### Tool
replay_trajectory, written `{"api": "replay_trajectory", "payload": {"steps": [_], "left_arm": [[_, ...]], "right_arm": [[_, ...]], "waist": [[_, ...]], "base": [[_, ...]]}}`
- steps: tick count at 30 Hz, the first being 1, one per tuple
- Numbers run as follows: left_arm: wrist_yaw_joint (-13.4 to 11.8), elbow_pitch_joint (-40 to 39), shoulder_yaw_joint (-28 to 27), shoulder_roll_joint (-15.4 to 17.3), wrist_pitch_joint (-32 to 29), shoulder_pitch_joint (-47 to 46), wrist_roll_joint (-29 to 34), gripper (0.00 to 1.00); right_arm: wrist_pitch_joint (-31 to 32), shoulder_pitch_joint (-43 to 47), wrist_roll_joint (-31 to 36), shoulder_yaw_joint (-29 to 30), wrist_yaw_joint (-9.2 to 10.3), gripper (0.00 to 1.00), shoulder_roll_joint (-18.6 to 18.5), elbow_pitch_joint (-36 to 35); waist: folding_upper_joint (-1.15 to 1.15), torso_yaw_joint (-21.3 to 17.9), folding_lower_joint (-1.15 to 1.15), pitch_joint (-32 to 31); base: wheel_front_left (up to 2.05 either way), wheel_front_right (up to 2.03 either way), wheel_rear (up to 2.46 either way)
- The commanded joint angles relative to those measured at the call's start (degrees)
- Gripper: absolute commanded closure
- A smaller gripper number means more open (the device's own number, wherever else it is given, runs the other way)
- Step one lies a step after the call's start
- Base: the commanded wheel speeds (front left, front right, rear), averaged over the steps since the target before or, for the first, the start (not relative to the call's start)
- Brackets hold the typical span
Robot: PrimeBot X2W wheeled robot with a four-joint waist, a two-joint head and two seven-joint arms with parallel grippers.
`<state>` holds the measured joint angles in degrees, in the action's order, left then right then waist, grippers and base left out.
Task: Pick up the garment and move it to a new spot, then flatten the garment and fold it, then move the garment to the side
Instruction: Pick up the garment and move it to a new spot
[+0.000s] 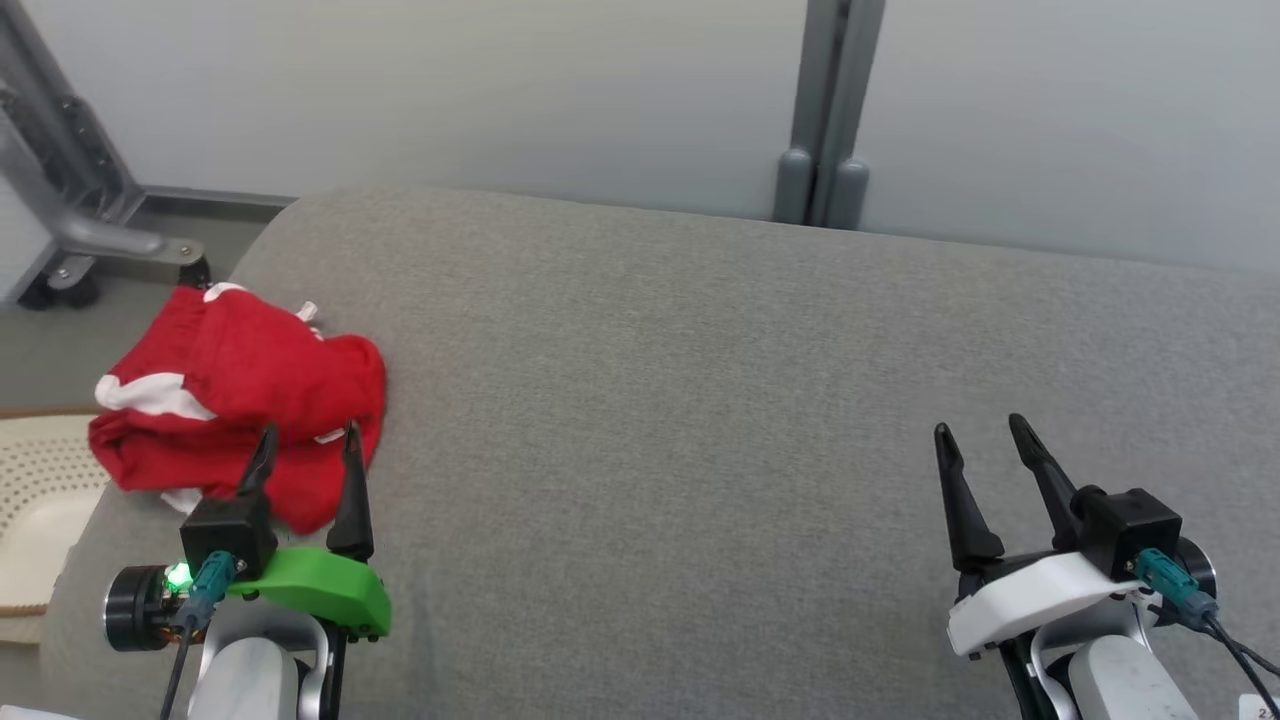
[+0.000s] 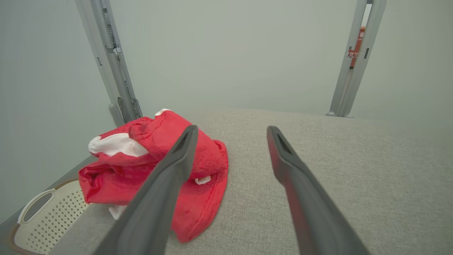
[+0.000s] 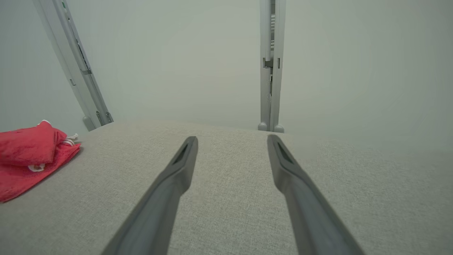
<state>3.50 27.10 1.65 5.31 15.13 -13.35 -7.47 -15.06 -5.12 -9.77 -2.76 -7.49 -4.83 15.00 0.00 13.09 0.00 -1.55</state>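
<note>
The left claw (image 1: 309, 432) stands wide open and empty, its fingertips over the near edge of the one crumpled red garment with white patches (image 1: 240, 380), though whether they touch it I cannot tell. The right claw (image 1: 979, 425), equally wide and empty, hangs over bare cloth well apart from it. The garment lies at the left end of the grey fabric-covered worktop (image 1: 650, 400), beside and above one cream perforated plastic basket (image 1: 40, 490) with nothing to be seen inside.
</note>
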Motion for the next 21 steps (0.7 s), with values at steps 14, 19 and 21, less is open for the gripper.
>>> {"api": "replay_trajectory", "payload": {"steps": [14, 19, 21], "left_arm": [[-0.64, -2.19, -3.45, -0.1, 0.03, 0.27, -0.78, 0.0], [-0.64, -2.38, -3.71, -0.55, 0.03, -0.57, -0.31, 0.0], [0.09, -1.97, -3.71, -0.55, 0.03, -1.97, -0.8, 0.0]], "right_arm": [[-0.17, -2.02, -0.3, -2.5, 0.01, 0.0, 0.39, -1.34], [-0.17, -2.33, -0.27, -3.0, 0.01, 0.0, -0.15, -1.49], [-0.17, -2.82, -0.23, -3.21, 0.01, 0.0, -0.48, -1.6]], "waist": [[0.0, 13.83, 0.0, 3.04], [0.0, 13.83, 0.0, 3.89], [0.0, 13.34, 0.0, 4.88]], "base": [[0.0, 0.0, 0.0], [0.0, 0.0, 0.0], [0.0, 0.0, 0.0]]}}
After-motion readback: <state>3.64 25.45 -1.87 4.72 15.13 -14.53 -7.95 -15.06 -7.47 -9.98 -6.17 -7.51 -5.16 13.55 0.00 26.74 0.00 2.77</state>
